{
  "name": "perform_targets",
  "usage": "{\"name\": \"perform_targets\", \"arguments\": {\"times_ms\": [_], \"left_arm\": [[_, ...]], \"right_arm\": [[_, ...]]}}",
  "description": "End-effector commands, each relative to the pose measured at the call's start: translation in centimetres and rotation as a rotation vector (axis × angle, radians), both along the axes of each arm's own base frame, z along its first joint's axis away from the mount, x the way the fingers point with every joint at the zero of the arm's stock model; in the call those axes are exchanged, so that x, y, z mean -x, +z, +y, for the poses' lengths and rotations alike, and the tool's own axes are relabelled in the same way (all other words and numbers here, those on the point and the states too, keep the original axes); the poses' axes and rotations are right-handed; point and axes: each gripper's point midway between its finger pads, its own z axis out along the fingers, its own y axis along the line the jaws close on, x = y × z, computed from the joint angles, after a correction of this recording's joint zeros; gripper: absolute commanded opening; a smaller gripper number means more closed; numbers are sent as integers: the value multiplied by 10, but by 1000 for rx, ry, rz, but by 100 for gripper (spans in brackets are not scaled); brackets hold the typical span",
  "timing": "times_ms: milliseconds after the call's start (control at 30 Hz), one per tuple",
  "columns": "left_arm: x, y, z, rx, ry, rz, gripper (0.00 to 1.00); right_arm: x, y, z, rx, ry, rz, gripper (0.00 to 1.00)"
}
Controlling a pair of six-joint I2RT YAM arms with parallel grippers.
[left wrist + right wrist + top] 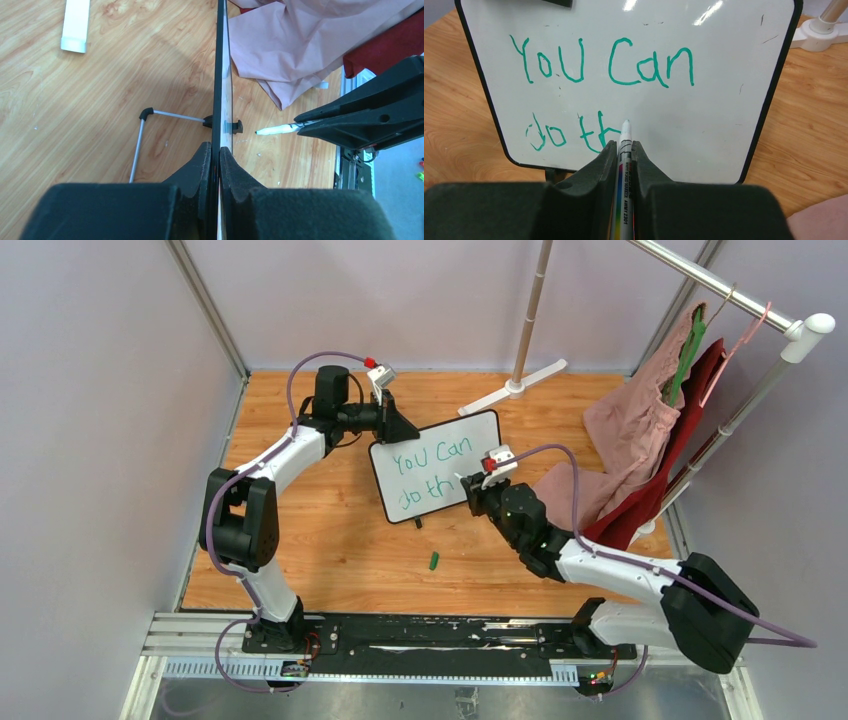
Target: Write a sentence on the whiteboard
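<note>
Wood-grain tabletop (pixel 330 550) fills the booth floor, with a pink cloth (pixel 630 430) slumped at its right side. Mid-tabletop stands the small white black-edged whiteboard (pixel 437 468) on its feet. The left claw (pixel 215 150) is clamped together on its top edge. The green handwritten sentence (pixel 624 82) reads "You Can" above "do th". The right claw (pixel 624 147) is closed around a white marker pen (pixel 624 165), whose tip is just off the board beside the "h". A small green cap (pixel 434 560) lies in front of the board.
</note>
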Motion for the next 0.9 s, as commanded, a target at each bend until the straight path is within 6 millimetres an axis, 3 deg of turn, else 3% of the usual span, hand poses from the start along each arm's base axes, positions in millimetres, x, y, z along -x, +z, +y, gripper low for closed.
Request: {"name": "perform_targets", "arguments": {"times_ms": [0,867], "left_arm": [[15,-32,-9,-55,-12,103,0],[16,-31,-9,-53,-14,101,0]], "right_arm": [[-9,12,5,-39,-8,-29,0],[-24,-8,5,21,-67,15,0]]}}
